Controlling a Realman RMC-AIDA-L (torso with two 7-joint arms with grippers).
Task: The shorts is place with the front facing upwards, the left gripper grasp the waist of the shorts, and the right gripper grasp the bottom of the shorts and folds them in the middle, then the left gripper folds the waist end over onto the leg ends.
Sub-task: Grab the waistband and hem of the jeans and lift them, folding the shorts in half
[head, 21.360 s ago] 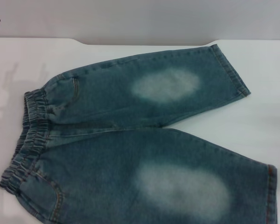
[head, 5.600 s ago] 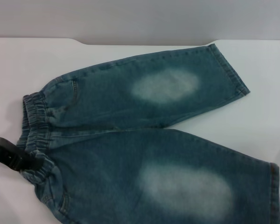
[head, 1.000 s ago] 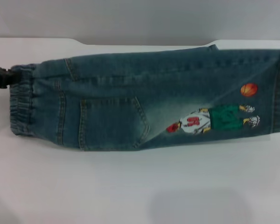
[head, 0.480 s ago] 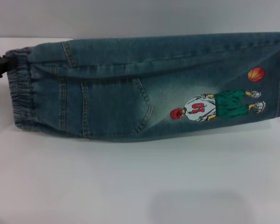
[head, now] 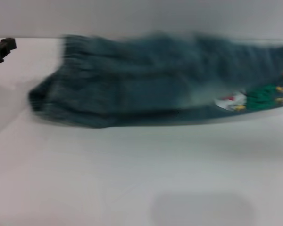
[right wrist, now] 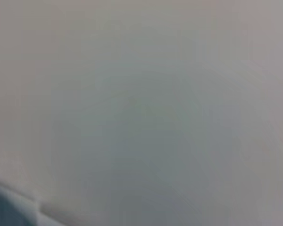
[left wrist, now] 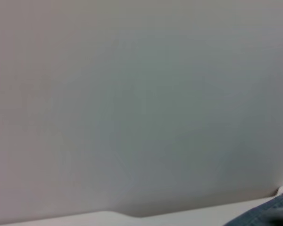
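The shorts [head: 146,84] are in motion, folded lengthwise, over the far part of the white worktop [head: 141,179], their right end held up, cartoon patch [head: 254,96] showing at the right. The left hand [head: 2,49] is sitting at the left edge, apart from the denim, holding nothing; its opening cannot be told. The right hand is out of view.

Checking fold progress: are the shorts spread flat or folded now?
Folded lengthwise: the shorts form one long band with the cartoon patch facing up. The left claw sits apart from them.
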